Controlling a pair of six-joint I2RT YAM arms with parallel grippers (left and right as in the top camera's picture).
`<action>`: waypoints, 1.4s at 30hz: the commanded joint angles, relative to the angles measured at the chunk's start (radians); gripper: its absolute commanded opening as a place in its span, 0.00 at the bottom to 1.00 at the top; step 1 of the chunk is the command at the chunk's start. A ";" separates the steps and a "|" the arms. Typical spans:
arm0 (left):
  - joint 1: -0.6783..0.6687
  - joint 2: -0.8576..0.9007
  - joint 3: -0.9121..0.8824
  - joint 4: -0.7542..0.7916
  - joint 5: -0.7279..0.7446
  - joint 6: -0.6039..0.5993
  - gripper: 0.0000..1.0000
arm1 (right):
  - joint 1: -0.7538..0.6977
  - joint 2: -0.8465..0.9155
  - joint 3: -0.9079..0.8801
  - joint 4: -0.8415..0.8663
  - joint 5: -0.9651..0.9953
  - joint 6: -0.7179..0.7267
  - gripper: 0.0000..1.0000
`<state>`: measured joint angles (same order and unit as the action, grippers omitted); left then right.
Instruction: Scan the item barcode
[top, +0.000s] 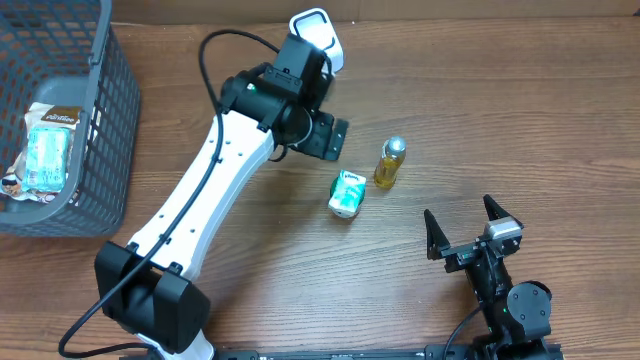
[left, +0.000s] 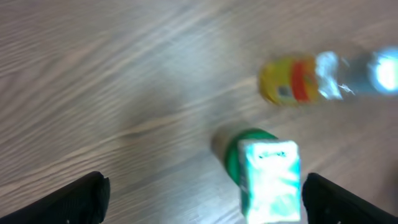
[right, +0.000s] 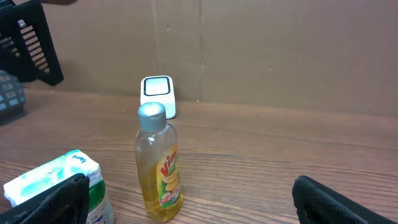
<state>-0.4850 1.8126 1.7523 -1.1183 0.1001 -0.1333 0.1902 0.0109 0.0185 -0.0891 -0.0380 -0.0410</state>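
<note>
My left end effector (left: 200, 203) is spread wide over the green-and-white carton (top: 346, 194), both fingers clear of it. The carton sits on a round tub, just beside the yellow bottle (top: 390, 163). The white scanner (top: 318, 35) is well behind them at the far edge. My right end effector (top: 463, 225) gapes wide too, holding nothing, nearer the front.

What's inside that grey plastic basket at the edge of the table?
The basket holds a clear packet, green and white inside with a brown label. Another wrapper shows its edge beside it. The mesh walls and the picture's edge hide anything else.
</note>
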 joint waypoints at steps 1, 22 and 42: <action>-0.047 0.000 -0.044 0.017 0.097 0.076 1.00 | -0.003 -0.008 -0.010 0.007 -0.001 -0.005 1.00; -0.221 0.000 -0.394 0.328 -0.095 -0.129 1.00 | -0.003 -0.008 -0.010 0.008 -0.001 -0.005 1.00; -0.224 0.000 -0.469 0.441 -0.081 -0.211 0.91 | -0.003 -0.008 -0.010 0.007 -0.001 -0.005 1.00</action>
<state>-0.7040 1.8126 1.2953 -0.6800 0.0120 -0.3248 0.1905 0.0109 0.0185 -0.0883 -0.0380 -0.0414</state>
